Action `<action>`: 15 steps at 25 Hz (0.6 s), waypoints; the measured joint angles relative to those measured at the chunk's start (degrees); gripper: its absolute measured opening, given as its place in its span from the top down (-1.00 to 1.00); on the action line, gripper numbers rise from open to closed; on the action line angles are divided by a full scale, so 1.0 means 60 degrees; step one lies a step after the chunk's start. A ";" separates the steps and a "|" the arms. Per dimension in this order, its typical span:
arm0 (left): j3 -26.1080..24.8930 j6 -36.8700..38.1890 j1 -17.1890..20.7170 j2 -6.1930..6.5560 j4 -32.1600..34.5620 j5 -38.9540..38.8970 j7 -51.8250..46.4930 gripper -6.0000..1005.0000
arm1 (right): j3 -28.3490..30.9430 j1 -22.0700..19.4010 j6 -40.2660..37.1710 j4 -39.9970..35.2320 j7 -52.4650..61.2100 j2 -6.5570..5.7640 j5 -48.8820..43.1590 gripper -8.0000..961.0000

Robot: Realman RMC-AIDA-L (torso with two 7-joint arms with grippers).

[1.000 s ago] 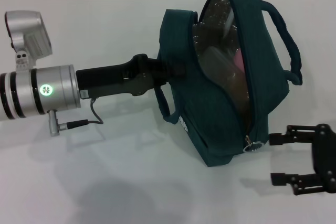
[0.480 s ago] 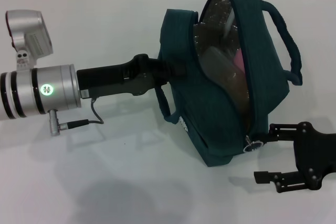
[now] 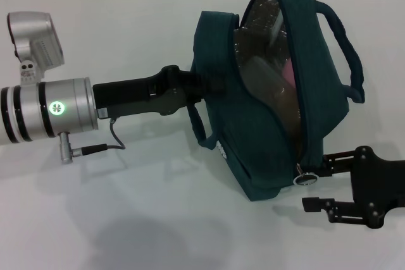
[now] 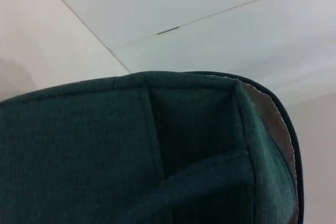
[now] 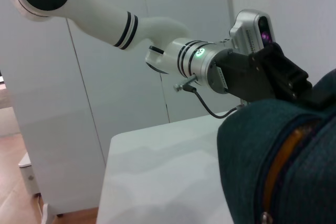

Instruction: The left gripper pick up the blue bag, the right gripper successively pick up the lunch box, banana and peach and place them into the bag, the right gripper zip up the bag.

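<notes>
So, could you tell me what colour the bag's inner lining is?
Silver foil lining, clearest in the head view.

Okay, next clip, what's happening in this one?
The left tool holds the blue bag on the white table by its side. The bag's zipper is open, showing the foil lining and things inside, one of them pink. The right tool is open at the bag's lower end, its upper finger beside the ring pull, apparently about to zip the bag shut.
</notes>
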 joint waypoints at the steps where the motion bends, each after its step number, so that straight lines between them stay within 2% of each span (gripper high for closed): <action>1: 0.0001 0.0000 -0.0001 0.0000 0.0000 0.0000 0.0001 0.87 | 0.0000 0.0001 0.0047 0.0004 0.0010 0.0000 0.0003 -0.19; 5: 0.0004 0.0000 -0.0003 0.0001 0.0000 0.0000 0.0001 0.87 | 0.0000 0.0002 0.0177 0.0065 0.0052 0.0000 0.0015 0.02; 15: 0.0004 0.0005 0.0004 0.0000 0.0000 0.0000 0.0001 0.87 | 0.0000 0.0029 0.0225 0.0111 0.0010 -0.0001 0.0028 0.02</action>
